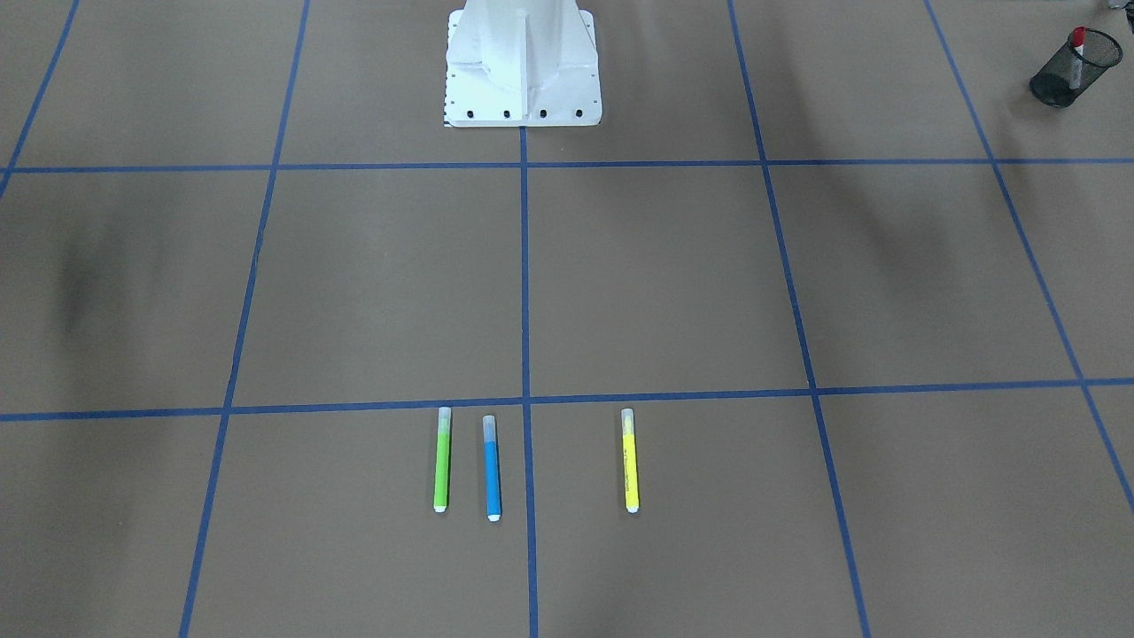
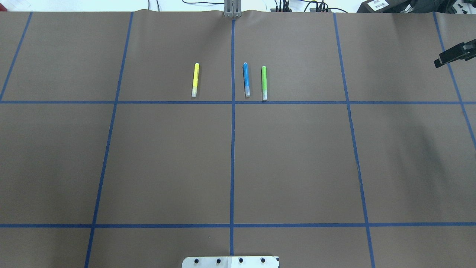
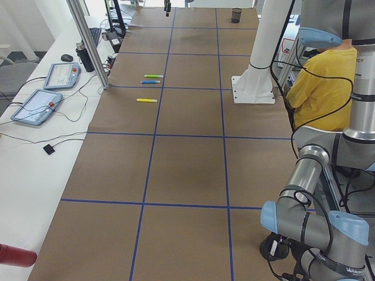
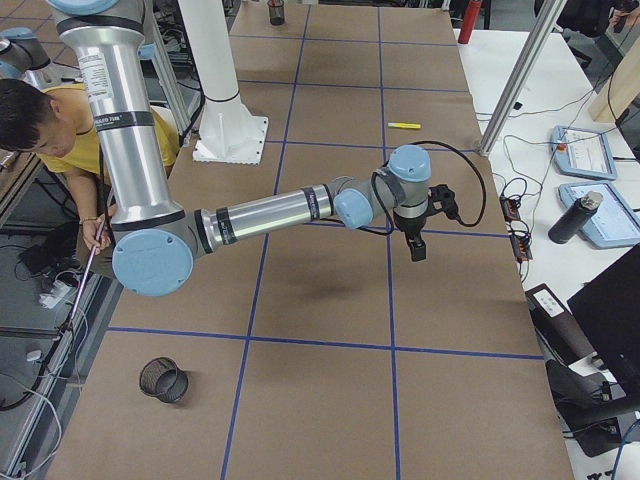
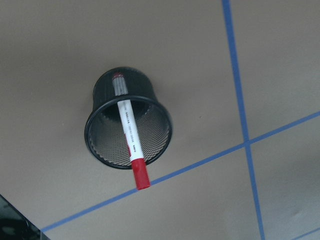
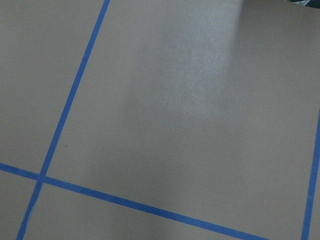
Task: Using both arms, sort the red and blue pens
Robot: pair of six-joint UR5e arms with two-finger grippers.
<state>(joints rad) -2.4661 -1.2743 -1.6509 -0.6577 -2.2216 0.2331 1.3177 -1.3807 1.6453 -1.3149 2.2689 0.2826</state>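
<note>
The blue pen (image 2: 246, 79) lies flat at the table's far side, just right of the centre tape line, between a green marker (image 2: 264, 82) and a yellow marker (image 2: 195, 80). The red pen (image 5: 129, 135) stands tilted in a black mesh cup (image 5: 100, 87) with its red cap poking over the rim. That cup (image 1: 1099, 53) sits on my left side, and the left wrist camera looks down on it. A left fingertip shows. My right gripper (image 2: 440, 60) hangs above bare table at the far right; it is open. It holds nothing.
A second, empty mesh cup (image 4: 163, 380) stands near the table's right end. The white robot base (image 1: 523, 80) sits mid-table at my edge. A person in a yellow shirt (image 3: 322, 82) sits behind the base. Tablets and a bottle lie on the white bench beyond.
</note>
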